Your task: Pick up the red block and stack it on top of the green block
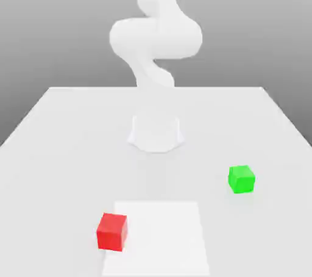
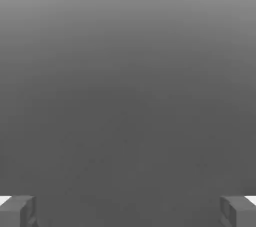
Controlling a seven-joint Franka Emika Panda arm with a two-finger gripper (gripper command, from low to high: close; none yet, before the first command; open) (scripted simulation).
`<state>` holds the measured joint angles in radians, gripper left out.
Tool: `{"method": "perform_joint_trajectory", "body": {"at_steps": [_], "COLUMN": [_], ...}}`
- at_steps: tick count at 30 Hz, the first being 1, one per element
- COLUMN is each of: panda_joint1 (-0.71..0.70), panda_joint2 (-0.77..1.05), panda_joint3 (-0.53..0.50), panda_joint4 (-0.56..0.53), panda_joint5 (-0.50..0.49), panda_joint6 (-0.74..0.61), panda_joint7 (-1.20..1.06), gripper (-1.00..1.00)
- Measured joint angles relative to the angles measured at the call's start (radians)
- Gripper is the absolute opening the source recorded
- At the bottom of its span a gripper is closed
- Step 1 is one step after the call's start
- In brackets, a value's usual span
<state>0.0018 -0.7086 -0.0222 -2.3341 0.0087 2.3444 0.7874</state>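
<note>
Red block (image 1: 112, 231) sits closest to the exterior camera, resting flat on the table (image 1: 55, 147) at the edge of a paler square patch (image 1: 164, 233). Off toward the exterior view's right and a little farther back stands the green block (image 1: 241, 179), also flat on the table. The two cubes are well apart, and nothing rests on either.

Judging by that, the task has hardly begun: no pick has been made, no lift, no stacking. Everything is left to do, from reaching the red cube to setting it on the green one.

On the hand view, the gripper (image 2: 128, 211) has its two dark fingertips (image 2: 17, 211) spread wide, one at each side of the picture, with only plain grey background between them. It holds nothing.

From the exterior view, the white arm (image 1: 155, 38) rises from its base (image 1: 156, 132) at the middle of the table and folds high above it. Both cubes lie far below the tool and forward of the base, the red one the farther out. The hand would likely need to swing down toward the table before any grasp is possible.
</note>
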Motion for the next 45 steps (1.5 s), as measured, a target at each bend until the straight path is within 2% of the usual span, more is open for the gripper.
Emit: {"method": "perform_joint_trajectory", "body": {"at_steps": [13, 21, 27, 28, 35, 40, 42, 45], "panda_joint1": [-0.011, -0.049, -0.084, -0.09, -0.092, -0.072, -0.043, 0.075], "panda_joint2": [0.479, 0.766, 0.983, 1.011, 1.013, 0.856, 0.8, 0.732], "panda_joint3": [-0.091, -0.125, -0.081, -0.073, -0.071, -0.106, -0.077, -0.009], "panda_joint4": [-0.178, -0.286, -0.278, -0.273, -0.273, -0.298, -0.322, -0.374], "panda_joint5": [0.047, 0.04, 0.098, 0.111, 0.109, 0.043, 0.034, 0.046], "panda_joint6": [0.232, 0.374, 0.54, 0.563, 0.565, 0.433, 0.401, 0.383], "panda_joint7": [-0.067, -0.082, -0.129, -0.138, -0.136, -0.088, -0.124, -0.248], "gripper": [0.0, 0.0, 0.0, -1.0, -1.0, -1.0, -1.0, -1.0]}}
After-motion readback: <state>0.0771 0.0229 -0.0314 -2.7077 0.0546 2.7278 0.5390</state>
